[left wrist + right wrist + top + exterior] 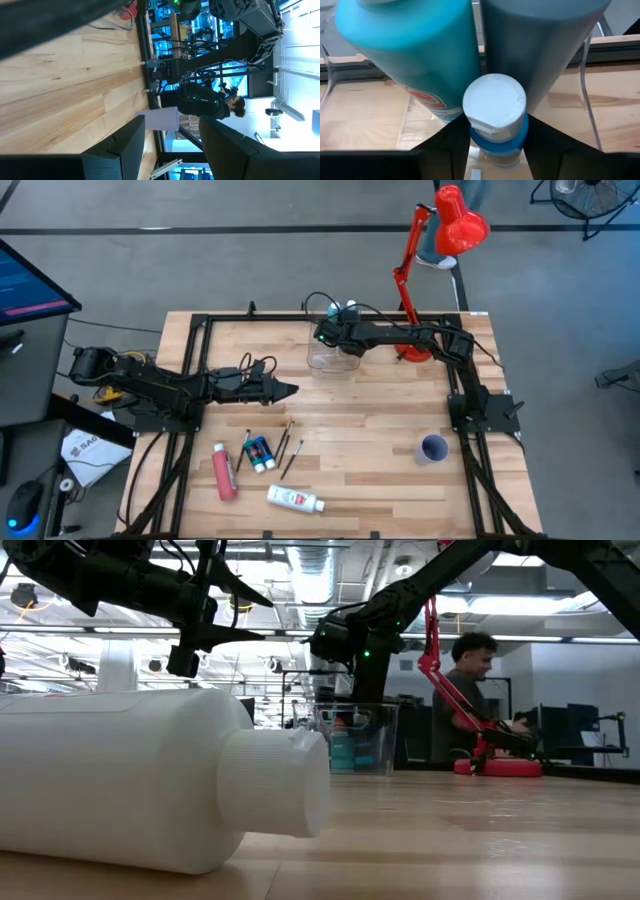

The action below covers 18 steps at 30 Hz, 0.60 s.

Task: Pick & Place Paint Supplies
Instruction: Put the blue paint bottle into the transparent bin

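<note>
Blue bottle [496, 125] in right gripper [495, 137], over clear box [333, 357].

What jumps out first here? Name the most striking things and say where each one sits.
The red desk lamp at the table's far edge draws the eye first. Just beside it, the right gripper hangs in the clear box, shut on a small blue bottle next to a light blue bottle and a grey bottle. At the near edge lie a white bottle and a pink-red tube.
</note>
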Tool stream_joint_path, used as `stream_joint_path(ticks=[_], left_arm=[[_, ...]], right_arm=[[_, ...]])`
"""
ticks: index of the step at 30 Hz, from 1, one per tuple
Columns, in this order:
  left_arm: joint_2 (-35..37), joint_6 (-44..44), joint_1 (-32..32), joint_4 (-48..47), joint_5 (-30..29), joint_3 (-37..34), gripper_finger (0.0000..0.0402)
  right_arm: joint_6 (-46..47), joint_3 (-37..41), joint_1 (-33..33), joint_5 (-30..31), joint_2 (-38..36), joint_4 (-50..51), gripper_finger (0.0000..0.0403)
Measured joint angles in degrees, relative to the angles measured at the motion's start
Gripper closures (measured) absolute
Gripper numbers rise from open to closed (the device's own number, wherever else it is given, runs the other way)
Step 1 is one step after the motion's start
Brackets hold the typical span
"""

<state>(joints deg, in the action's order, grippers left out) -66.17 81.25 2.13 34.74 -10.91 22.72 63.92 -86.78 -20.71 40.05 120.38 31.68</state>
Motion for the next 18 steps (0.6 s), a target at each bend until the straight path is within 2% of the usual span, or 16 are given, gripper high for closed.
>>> stream_joint_path(ticks=[10,18], left_arm=[[0.02,0.00,0.00,0.00,-0.10,0.00,0.0219],[0.00,0.00,0.00,0.00,-0.21,0.00,0.0219]], right_arm=[[0.00,0.00,0.00,-0.02,0.00,1.32,0.0246],[0.02,0.00,0.04,0.01,-0.01,1.30,0.0219]])
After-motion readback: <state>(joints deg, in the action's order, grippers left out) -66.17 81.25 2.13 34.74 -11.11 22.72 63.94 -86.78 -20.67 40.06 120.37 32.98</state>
